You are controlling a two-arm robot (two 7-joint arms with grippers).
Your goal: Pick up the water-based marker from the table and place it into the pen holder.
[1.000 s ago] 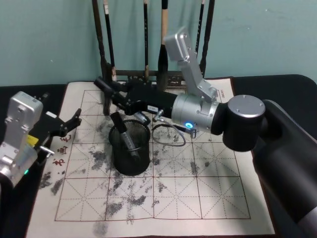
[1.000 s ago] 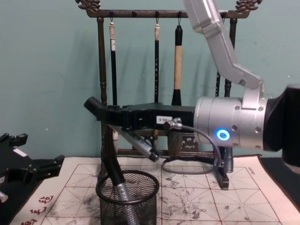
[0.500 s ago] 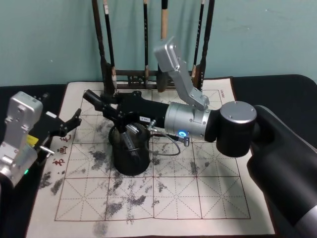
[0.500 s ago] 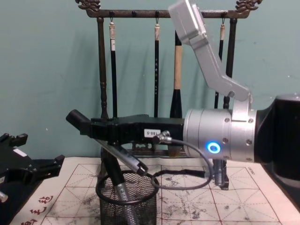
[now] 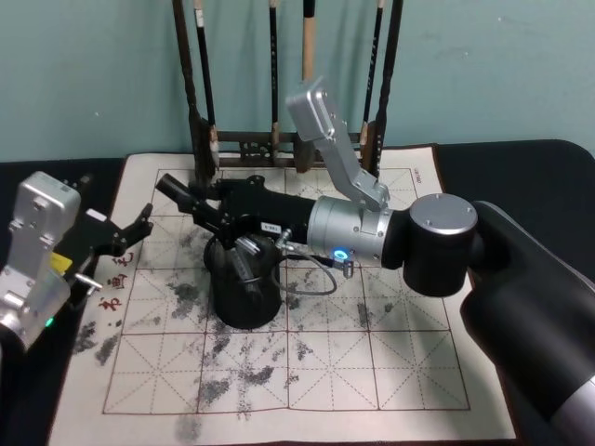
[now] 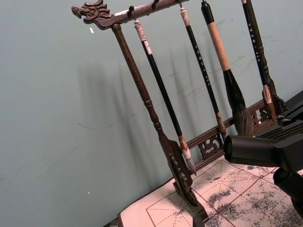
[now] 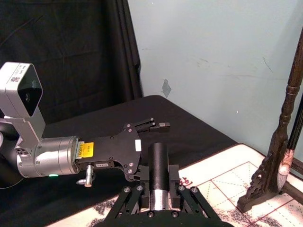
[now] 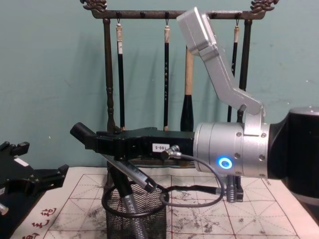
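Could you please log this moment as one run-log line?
right gripper: over round black wire-mesh pen holder | dark marker: leaning inside holder | left gripper: open, parked left

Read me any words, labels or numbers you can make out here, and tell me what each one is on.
White label on the right gripper body: printed, too small to read.
Yellow label on the left gripper body: too blurred to read.
Red characters on the practice mat, left edge beside the left gripper: not legible.
Marks on the hanging brushes of the brush rack: too small to read.
Nothing reads clearly.
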